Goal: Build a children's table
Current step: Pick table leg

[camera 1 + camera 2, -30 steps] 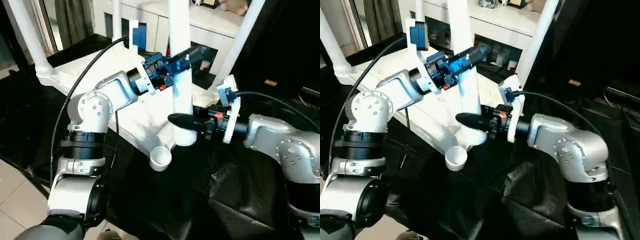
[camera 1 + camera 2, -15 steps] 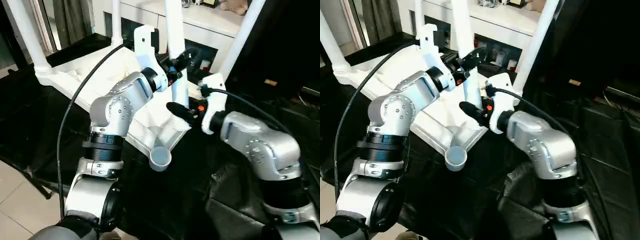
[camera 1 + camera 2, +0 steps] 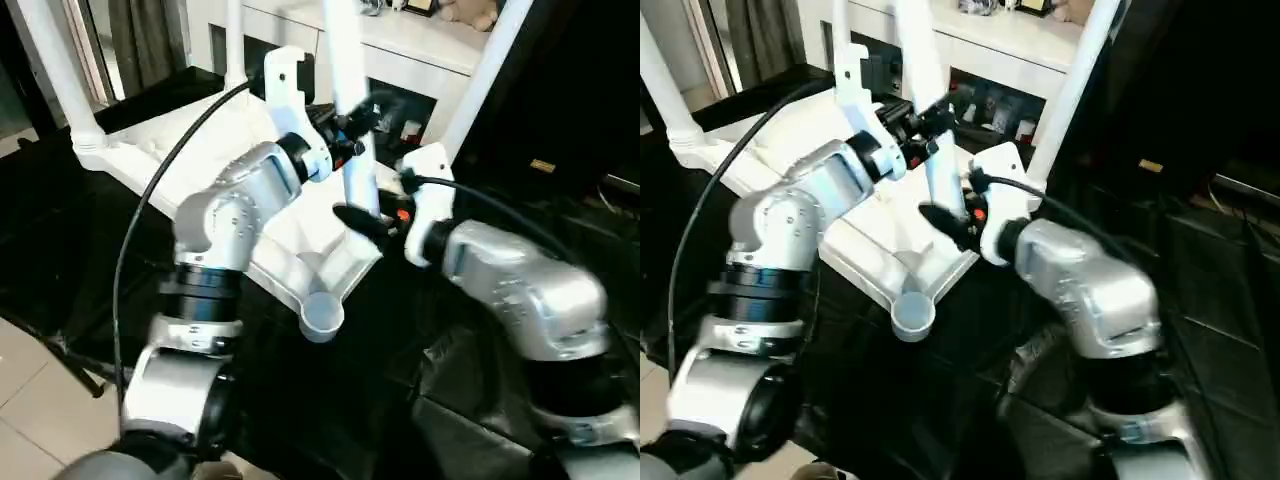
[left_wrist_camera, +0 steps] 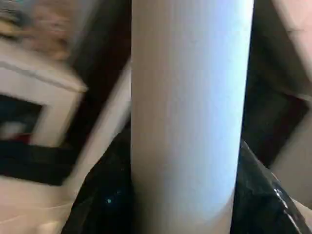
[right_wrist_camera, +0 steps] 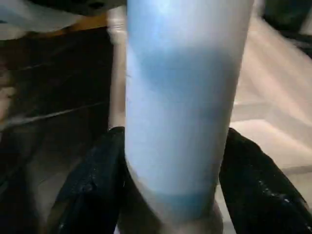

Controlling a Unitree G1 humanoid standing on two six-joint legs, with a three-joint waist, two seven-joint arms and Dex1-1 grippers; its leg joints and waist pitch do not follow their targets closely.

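Since a second ago both my arms have swung in toward the upright table leg, and my elbows now stand higher. My left gripper is clamped on that leg partway up; my right gripper is clamped on it lower, just above its foot. The leg is held up over the upside-down tabletop. Beside the leg, at the nearest corner, an open socket faces up. Other legs rise from the far corners.
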